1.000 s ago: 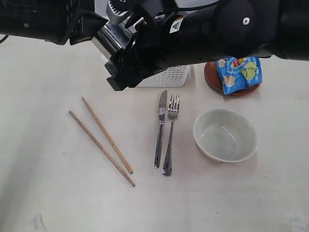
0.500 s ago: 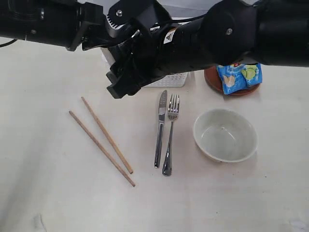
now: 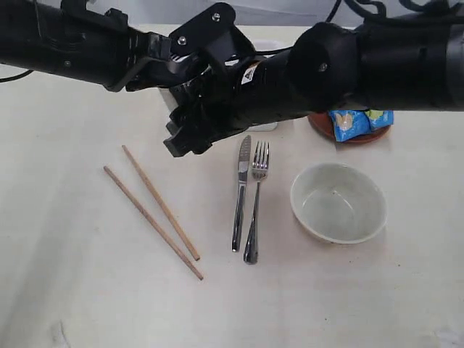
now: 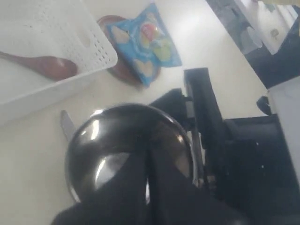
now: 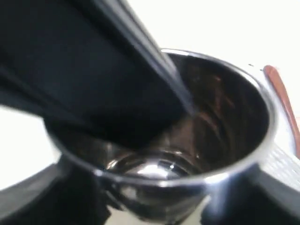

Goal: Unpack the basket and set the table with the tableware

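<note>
Fingers of the left gripper (image 4: pixel 147 161) are shut on nothing over the mouth of the steel cup (image 4: pixel 101 154); the right gripper (image 5: pixel 154 190) is standing spread wide, the cup sitting between its fingers.

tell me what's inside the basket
The left wrist view shows a reddish-brown wooden spoon lying inside the basket. The rest of the inside runs out of that frame. In the exterior view the arms cover nearly the whole basket, so anything else in it cannot be seen.

cup (image 5: pixel 215 103): mirror-polished metal | basket (image 4: pixel 93 42): white perforated plastic | chopsticks (image 3: pixel 160 203): matt wood | knife (image 3: pixel 240 196), fork (image 3: pixel 255 203): shiny metal | bowl (image 3: pixel 338 203): smooth glaze
</note>
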Robot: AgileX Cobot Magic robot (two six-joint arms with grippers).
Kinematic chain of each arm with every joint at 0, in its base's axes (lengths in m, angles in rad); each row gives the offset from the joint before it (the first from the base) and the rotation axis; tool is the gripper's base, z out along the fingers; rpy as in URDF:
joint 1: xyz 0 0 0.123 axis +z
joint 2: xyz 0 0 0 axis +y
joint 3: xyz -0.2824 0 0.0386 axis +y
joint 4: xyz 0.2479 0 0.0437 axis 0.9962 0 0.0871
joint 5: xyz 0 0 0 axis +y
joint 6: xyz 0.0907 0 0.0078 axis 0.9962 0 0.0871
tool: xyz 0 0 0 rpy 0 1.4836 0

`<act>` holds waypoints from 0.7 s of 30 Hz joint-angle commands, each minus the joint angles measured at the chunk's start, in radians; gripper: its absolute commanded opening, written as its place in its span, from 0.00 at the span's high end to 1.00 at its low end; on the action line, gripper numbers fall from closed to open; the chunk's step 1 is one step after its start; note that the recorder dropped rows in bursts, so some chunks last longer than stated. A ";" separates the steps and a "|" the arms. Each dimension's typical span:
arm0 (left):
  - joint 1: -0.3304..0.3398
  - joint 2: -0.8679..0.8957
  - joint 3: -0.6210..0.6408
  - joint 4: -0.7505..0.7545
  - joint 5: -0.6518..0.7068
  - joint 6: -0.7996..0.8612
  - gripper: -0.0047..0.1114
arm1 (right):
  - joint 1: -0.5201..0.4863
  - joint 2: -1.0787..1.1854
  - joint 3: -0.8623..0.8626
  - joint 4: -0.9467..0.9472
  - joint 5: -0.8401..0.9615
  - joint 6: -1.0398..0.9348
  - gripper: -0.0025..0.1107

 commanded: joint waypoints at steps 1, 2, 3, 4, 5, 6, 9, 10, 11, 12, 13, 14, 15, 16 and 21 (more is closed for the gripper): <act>-0.006 -0.005 -0.001 0.019 -0.064 -0.009 0.96 | -0.127 -0.011 0.093 0.042 -0.110 0.024 0.98; -0.006 -0.005 -0.001 0.016 -0.082 -0.009 0.96 | -0.147 -0.011 0.106 0.042 -0.110 0.024 0.98; -0.006 -0.003 -0.001 0.008 -0.108 -0.007 0.96 | -0.168 -0.011 0.109 0.035 -0.102 0.022 0.98; -0.006 -0.001 -0.001 0.007 -0.124 -0.007 0.96 | -0.175 -0.013 0.109 0.029 -0.100 0.022 0.98; -0.006 0.003 -0.001 0.007 -0.129 -0.007 0.96 | -0.193 -0.020 0.109 0.027 -0.119 0.022 0.98; -0.006 0.005 -0.001 0.007 -0.131 -0.007 0.96 | -0.211 -0.029 0.109 0.027 -0.152 0.022 0.98; -0.006 0.005 -0.001 0.007 -0.146 -0.009 0.96 | -0.334 -0.049 0.109 0.061 -0.251 0.030 0.98; -0.006 0.005 -0.001 0.004 -0.155 -0.009 0.96 | -0.361 -0.041 0.107 0.061 -0.253 0.030 0.98; -0.006 0.005 -0.001 0.001 -0.168 -0.007 0.96 | -0.384 -0.031 0.105 0.061 -0.255 0.030 0.98; -0.006 0.005 -0.001 -0.005 -0.180 -0.007 0.96 | -0.400 -0.019 0.097 0.061 -0.251 0.030 0.98; -0.006 0.005 -0.001 -0.012 -0.191 -0.007 0.96 | -0.415 -0.003 0.086 0.057 -0.243 0.030 0.98; -0.006 0.005 -0.001 -0.015 -0.196 -0.004 0.96 | -0.424 0.016 0.071 0.057 -0.233 0.030 0.98; -0.006 0.005 -0.001 -0.020 -0.199 0.001 0.96 | -0.428 0.034 0.058 0.057 -0.228 0.030 0.98; -0.006 0.005 -0.001 -0.023 -0.197 0.003 0.96 | -0.432 0.056 0.040 0.057 -0.221 0.030 0.98; -0.006 0.005 -0.001 -0.023 -0.194 0.007 0.96 | -0.432 0.172 -0.073 0.064 -0.155 0.030 0.98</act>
